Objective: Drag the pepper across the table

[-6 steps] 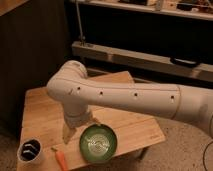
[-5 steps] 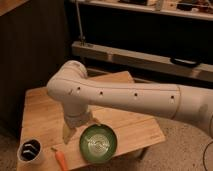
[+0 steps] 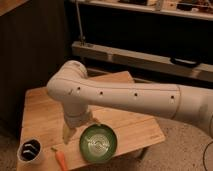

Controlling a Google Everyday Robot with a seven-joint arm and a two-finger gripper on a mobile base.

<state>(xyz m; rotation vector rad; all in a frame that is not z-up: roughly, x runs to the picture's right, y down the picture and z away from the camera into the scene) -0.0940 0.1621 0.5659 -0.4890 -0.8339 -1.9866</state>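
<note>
Pepper (image 3: 60,159) on table (image 3: 45,107) beside green bowl (image 3: 84,145); gripper (image 3: 67,134) well above, its state unclear.

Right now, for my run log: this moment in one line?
gripper: well above table and pepper | pepper: front edge, left of green bowl | contact: none

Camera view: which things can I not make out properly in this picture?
The tool, camera view: hangs left of the green bowl, well above the pepper; the arm covers its upper part, and there is no contact with the pepper.
The pepper, camera view: the bottom edge cuts its tip.
The table, camera view: the arm hides its middle.
</note>
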